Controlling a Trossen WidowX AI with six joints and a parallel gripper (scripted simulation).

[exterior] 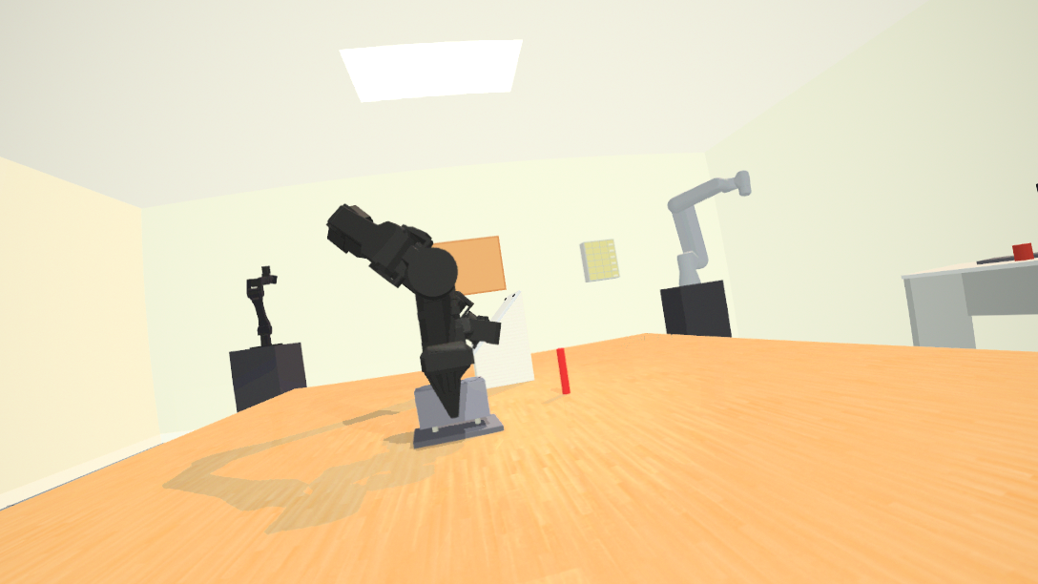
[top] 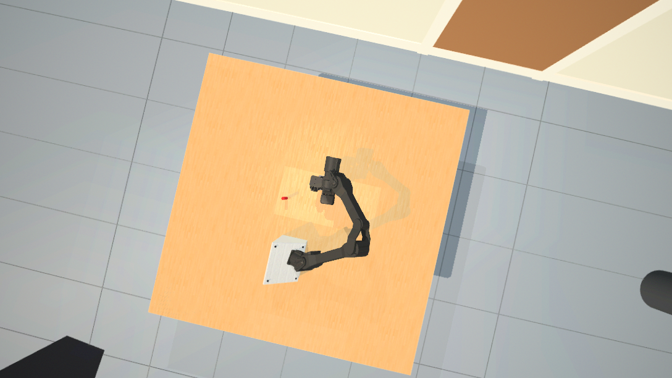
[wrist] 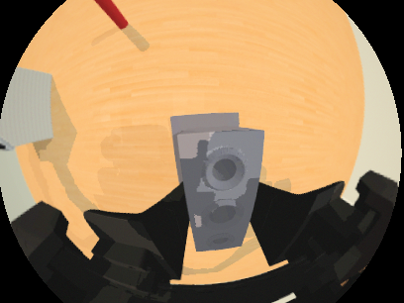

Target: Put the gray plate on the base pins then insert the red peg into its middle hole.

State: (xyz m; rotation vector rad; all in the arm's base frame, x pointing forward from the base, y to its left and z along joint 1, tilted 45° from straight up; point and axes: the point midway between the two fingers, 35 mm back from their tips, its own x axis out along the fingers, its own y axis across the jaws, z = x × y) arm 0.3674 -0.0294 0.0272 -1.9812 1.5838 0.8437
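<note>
My gripper (exterior: 454, 414) (wrist: 213, 179) points down and is shut on the gray plate (exterior: 427, 406) (wrist: 250, 149), across its narrow width. The plate is held low over the dark gray base (exterior: 451, 439) (wrist: 205, 121). In the exterior view, the two light pins show at the plate's lower edge; whether they touch it or line up with its holes, I cannot tell. The wrist view shows the holes in the plate's top in a row, and the base juts out past its far end. The red peg (top: 284, 198) (exterior: 563, 371) (wrist: 113, 14) stands upright on the table, apart from the plate.
The arm's white wedge-shaped mount (top: 281, 263) (exterior: 515, 355) (wrist: 27, 106) stands on the wooden table (top: 244, 117) (exterior: 653, 465). The arm (top: 354, 206) bends out to one side and back over the base. Other robots on black stands are far off in the room.
</note>
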